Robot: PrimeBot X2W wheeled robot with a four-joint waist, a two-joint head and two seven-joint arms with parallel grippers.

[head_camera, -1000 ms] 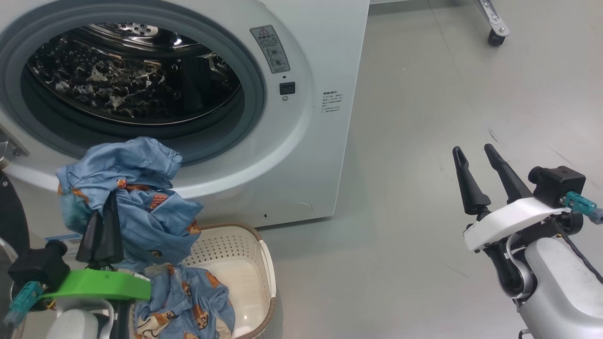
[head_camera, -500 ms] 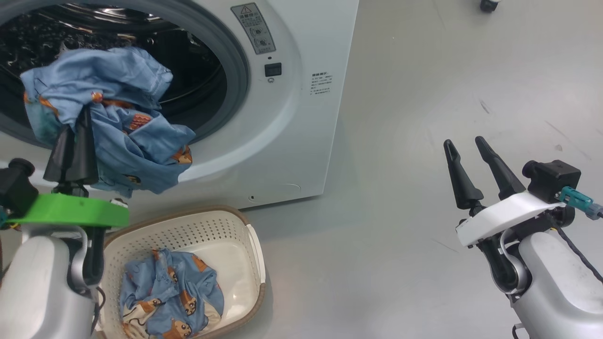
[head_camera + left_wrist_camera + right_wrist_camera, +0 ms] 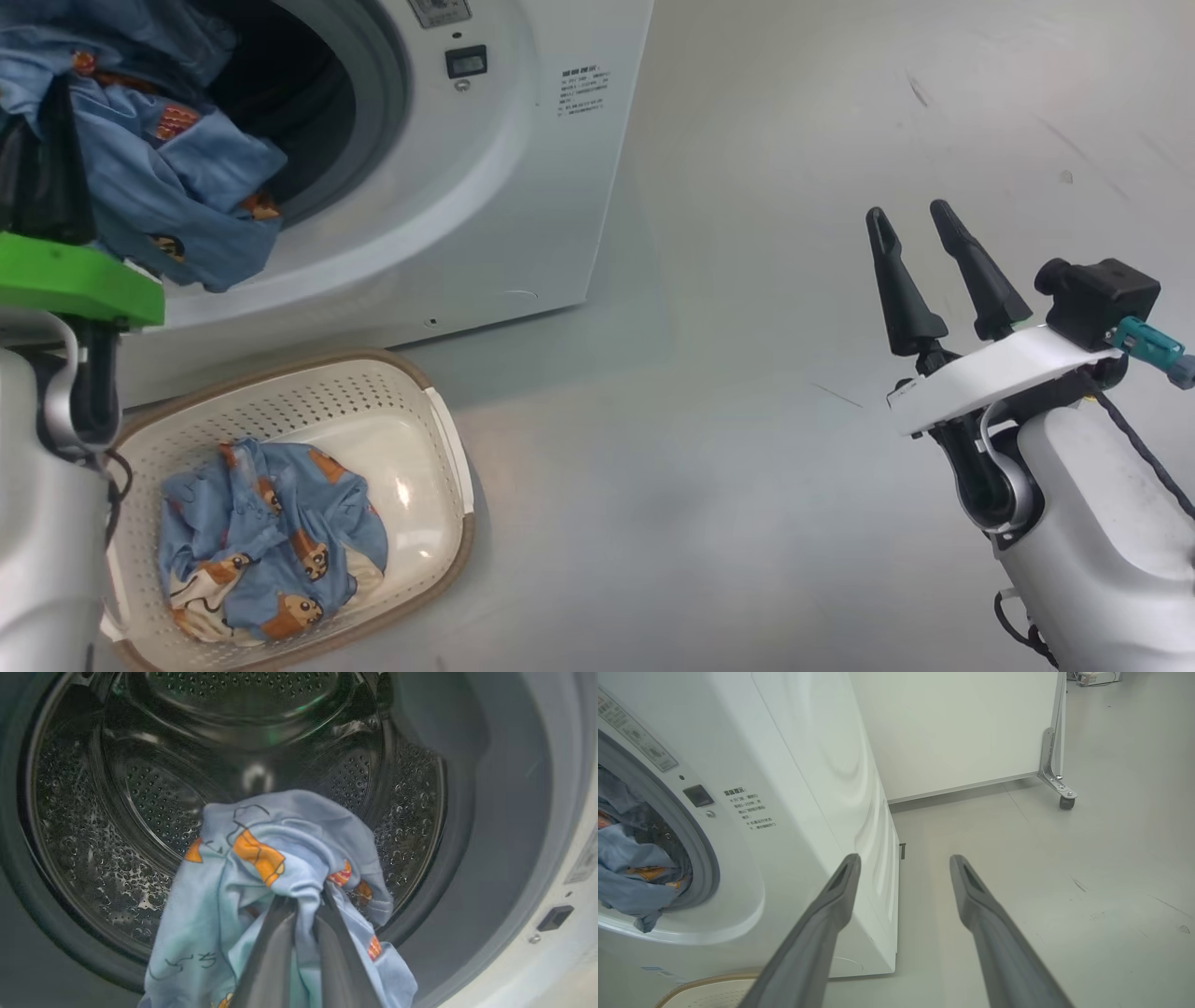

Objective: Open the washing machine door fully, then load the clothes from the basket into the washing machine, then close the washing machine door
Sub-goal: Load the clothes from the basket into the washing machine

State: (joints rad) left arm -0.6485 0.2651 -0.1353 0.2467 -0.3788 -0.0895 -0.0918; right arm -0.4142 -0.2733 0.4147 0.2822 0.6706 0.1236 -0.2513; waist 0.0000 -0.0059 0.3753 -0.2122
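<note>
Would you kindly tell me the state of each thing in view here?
washing machine: opening uncovered.
drum: bare where visible.
held garment: bunched, hanging at the drum's mouth.
left tool: shut on held garment.
right tool: open, empty.
basket: upright on floor, holding one garment.
basket garment: crumpled.

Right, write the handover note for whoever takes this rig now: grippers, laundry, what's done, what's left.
Left gripper: shut on a blue cartoon-print garment, held at the mouth of the washing machine's drum, not yet released.
Right gripper: open and empty, above the floor off to the machine's side.
Basket: on the floor in front of the machine, with one more blue printed garment in it.
Done: the drum mouth stands open; the first garment is out of the basket.
Left: drop this garment into the drum, fetch the second, close the door.
</note>
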